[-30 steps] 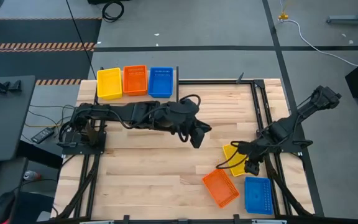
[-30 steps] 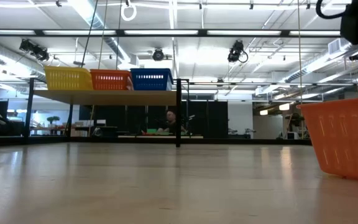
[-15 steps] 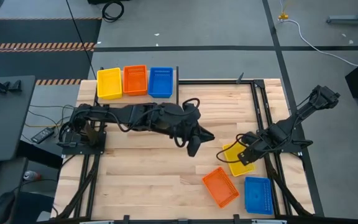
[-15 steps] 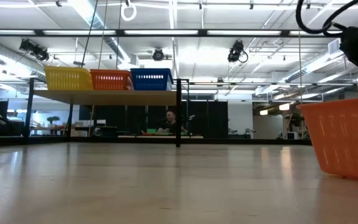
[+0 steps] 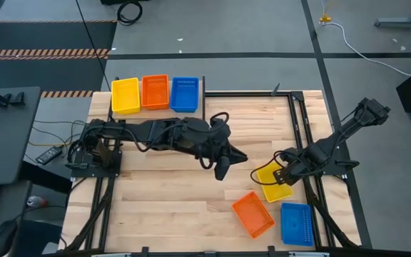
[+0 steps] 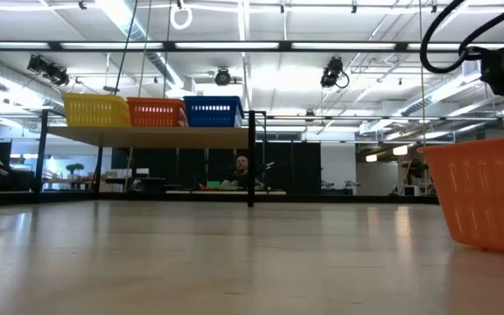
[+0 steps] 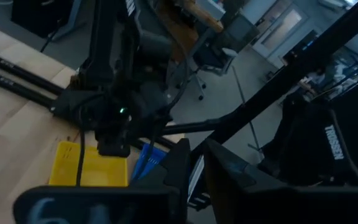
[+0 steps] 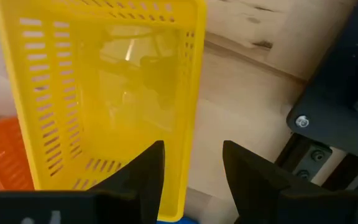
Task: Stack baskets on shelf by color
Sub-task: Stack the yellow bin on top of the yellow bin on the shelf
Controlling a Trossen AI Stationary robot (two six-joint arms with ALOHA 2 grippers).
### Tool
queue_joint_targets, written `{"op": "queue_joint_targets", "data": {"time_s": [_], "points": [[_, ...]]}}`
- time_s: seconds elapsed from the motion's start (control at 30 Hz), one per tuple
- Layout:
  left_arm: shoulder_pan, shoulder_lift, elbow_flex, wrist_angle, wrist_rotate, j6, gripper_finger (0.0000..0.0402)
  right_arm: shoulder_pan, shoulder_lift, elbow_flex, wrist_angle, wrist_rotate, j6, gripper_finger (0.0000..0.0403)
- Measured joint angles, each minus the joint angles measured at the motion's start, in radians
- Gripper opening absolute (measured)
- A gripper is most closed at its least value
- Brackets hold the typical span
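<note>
Near the table's right edge, the right gripper (image 8: 191, 165) straddles one wall of a yellow basket (image 5: 272, 182), fingers apart on either side of the rim. An orange basket (image 5: 252, 214) and a blue basket (image 5: 296, 223) lie beside it toward the front right corner. At the table's (image 5: 163, 193) centre, the left gripper (image 5: 220, 169) hangs nearly closed and empty. On the shelf (image 6: 147, 136) at the back left corner sit yellow, orange and blue baskets.

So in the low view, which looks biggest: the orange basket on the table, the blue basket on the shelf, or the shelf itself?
1. Shelf, widest.
2. Orange basket on the table, though it is near the camera and cut off by the picture's edge.
3. Blue basket on the shelf, smallest; farther away, so likely the same true size.
</note>
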Motion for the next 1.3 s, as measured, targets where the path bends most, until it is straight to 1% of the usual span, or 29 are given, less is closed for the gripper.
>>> {"op": "queue_joint_targets", "data": {"time_s": [0.13, 0.43, 0.53, 0.67, 0.83, 1.0, 1.17, 1.3], "points": [[0.0, 0.0, 0.0, 0.028, 0.0, 0.003, 0.0051, 0.001, 0.041, 0.0, 0.027, -0.033, -0.009, 0.0169], [0.002, 0.0, 0.0, 0.034, -0.001, 0.003, 0.0052, 0.001, 0.183, 0.0, 0.103, -0.03, 0.0, 0.0169], [0.002, 0.0, 0.0, 0.034, 0.0, 0.002, 0.0052, -0.002, 0.231, 0.0, 0.157, -0.03, 0.0, 0.0169], [0.002, 0.0, 0.0, 0.034, 0.002, 0.002, 0.0052, -0.024, 0.277, 0.0, 0.28, -0.017, 0.0, 0.0169], [-0.006, 0.0, 0.0, 0.034, 0.002, 0.002, 0.0052, -0.094, 0.301, 0.0, 0.399, 0.056, 0.04, 0.0169], [-0.019, 0.0, 0.0, 0.034, 0.003, 0.002, 0.0052, -0.198, 0.3, 0.0, 0.515, 0.111, 0.053, 0.0169], [-0.027, 0.0, 0.0, 0.034, 0.005, 0.002, 0.0052, -0.307, 0.3, 0.0, 0.665, 0.127, -0.049, 0.0168], [-0.027, 0.0, 0.0, 0.034, 0.004, 0.002, 0.0052, -0.38, 0.3, 0.0, 0.661, 0.082, -0.159, 0.0157]]}}
